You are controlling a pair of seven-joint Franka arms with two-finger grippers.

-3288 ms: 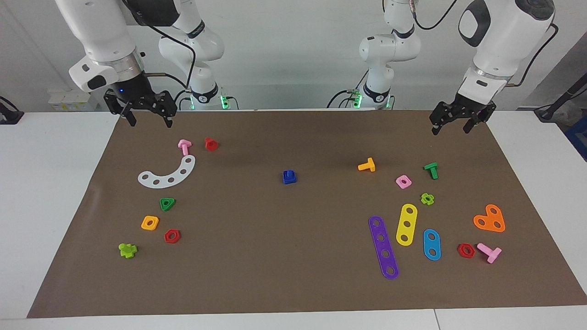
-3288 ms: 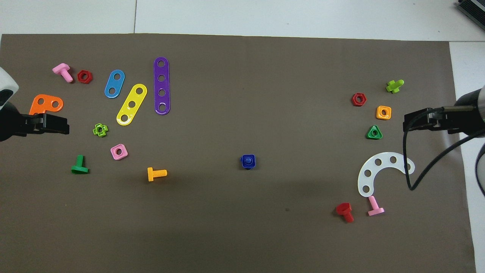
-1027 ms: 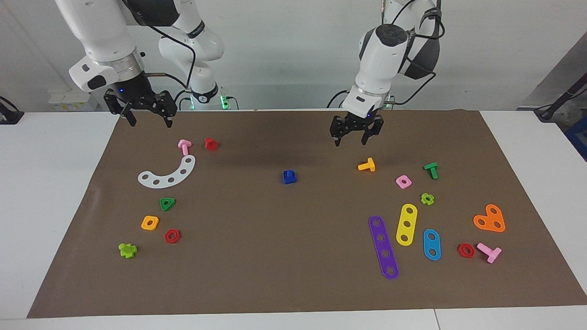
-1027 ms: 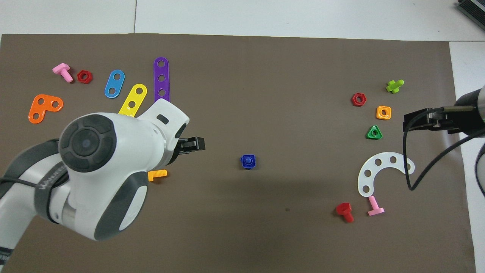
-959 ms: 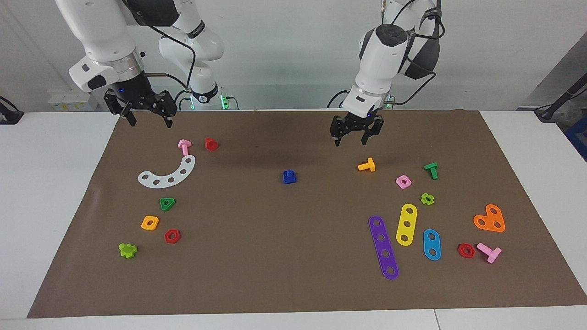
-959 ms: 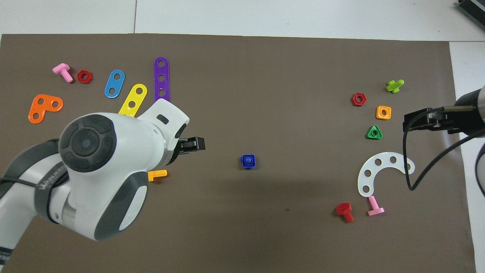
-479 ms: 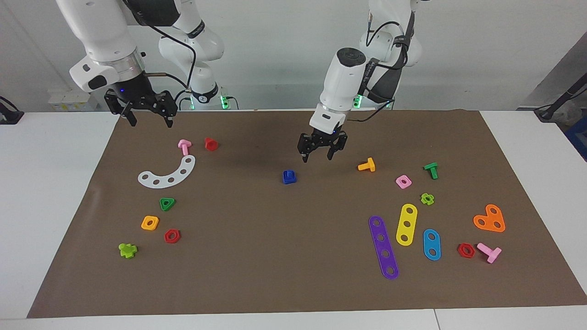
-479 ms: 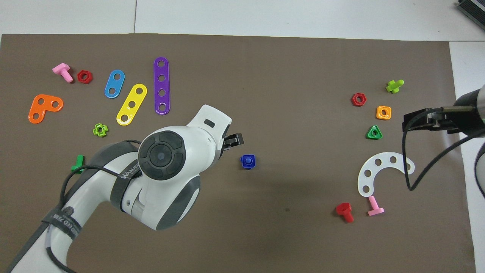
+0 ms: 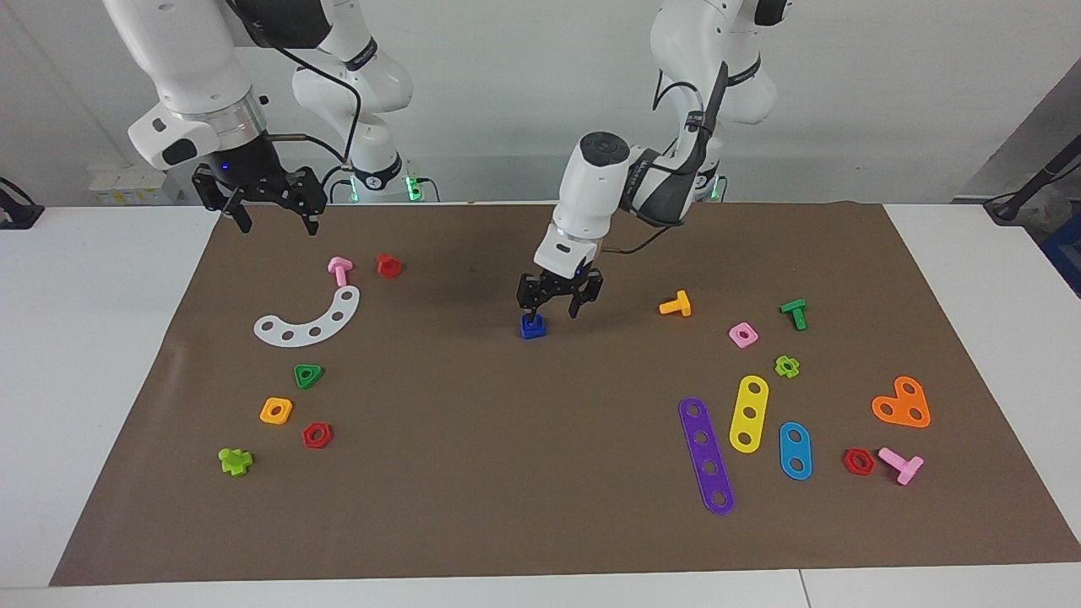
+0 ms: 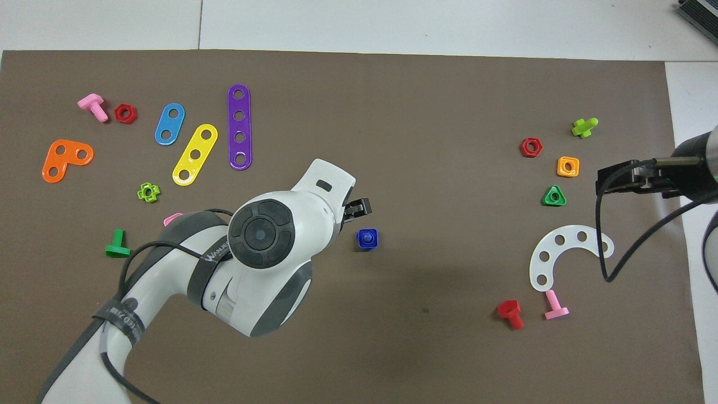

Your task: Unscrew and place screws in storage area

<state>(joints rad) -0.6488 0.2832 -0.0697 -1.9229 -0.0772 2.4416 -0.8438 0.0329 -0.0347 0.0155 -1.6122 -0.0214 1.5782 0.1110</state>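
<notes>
Left gripper: we see the left gripper (image 9: 550, 308) low over the middle of the brown paper mat (image 9: 540, 507), just beside the small blue plastic toy bolt (image 9: 532, 322); its fingers (image 9: 525, 309) are spread, one tip close above the bolt, and they pinch nothing.
Right gripper: we see the right gripper (image 9: 270, 219) waiting over the mat's edge at the right arm's end, its fingers (image 9: 242, 221) spread wide and holding nothing.
Blue bolt: we find it upright at the centre of the mat, seated in a blue square plastic nut (image 10: 367, 240); its round tip shows in the overhead view.
Storage area: we take the storage area (image 9: 279, 371) to be the stretch of mat at the right arm's end, with the white plastic arc strip (image 9: 311, 319), the green triangular nut (image 9: 308, 375), the orange square nut (image 9: 276, 410) and the red hexagonal nut (image 9: 317, 435). The blue bolt is well apart from it.
Writing: on the left arm's grey wrist band (image 10: 210, 255) we see white lettering, but we cannot read it with certainty.
Tabletop: we see the white tabletop (image 9: 101, 338) carrying the mat.
Other parts: toward the left arm's end lie an orange T-shaped bolt (image 9: 676, 304) and the purple holed strip (image 9: 706, 456).
</notes>
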